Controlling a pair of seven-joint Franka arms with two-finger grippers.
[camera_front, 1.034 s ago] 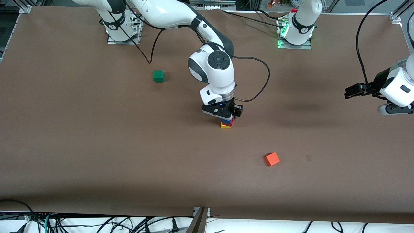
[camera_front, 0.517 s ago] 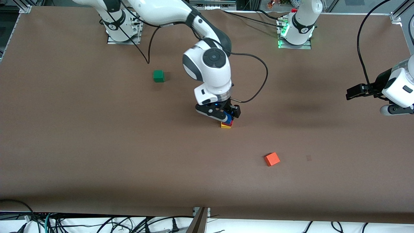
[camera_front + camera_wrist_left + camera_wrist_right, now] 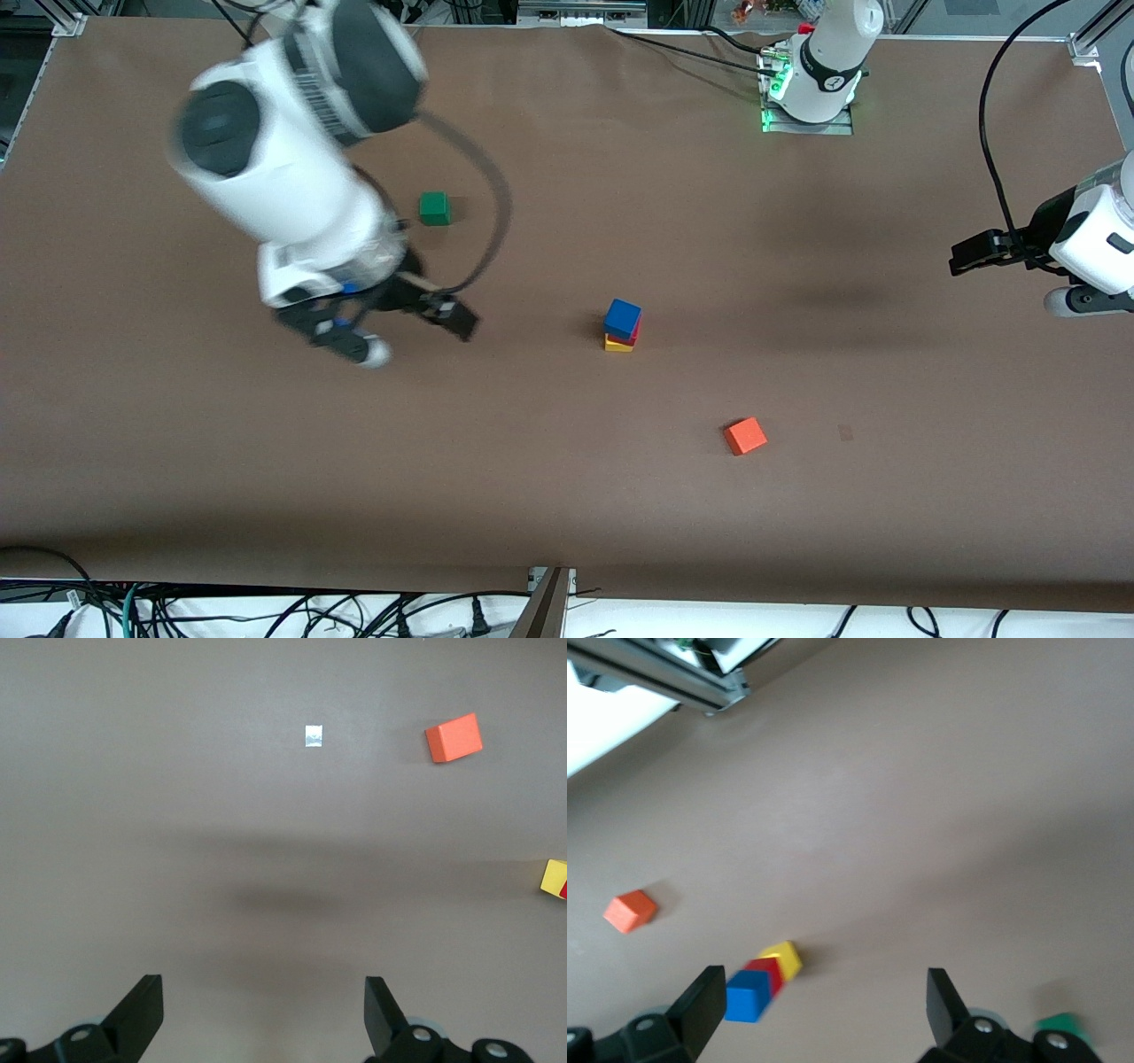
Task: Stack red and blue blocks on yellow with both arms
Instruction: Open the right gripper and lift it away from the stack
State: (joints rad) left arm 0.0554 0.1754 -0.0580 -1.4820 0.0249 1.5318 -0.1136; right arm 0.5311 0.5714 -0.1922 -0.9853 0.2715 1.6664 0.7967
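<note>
Stack at mid-worktop: blue block on red block on yellow block, all three touching and free of either pincer. Orange cube alone, nearer the front camera, toward the left arm's end. Green cube alone, farther from the front camera, toward the right arm's end. Right pincer: fingers spread, empty, raised over bare worktop between green cube and stack. Left pincer: fingers spread, empty, waiting over the left arm's end of the worktop.
</note>
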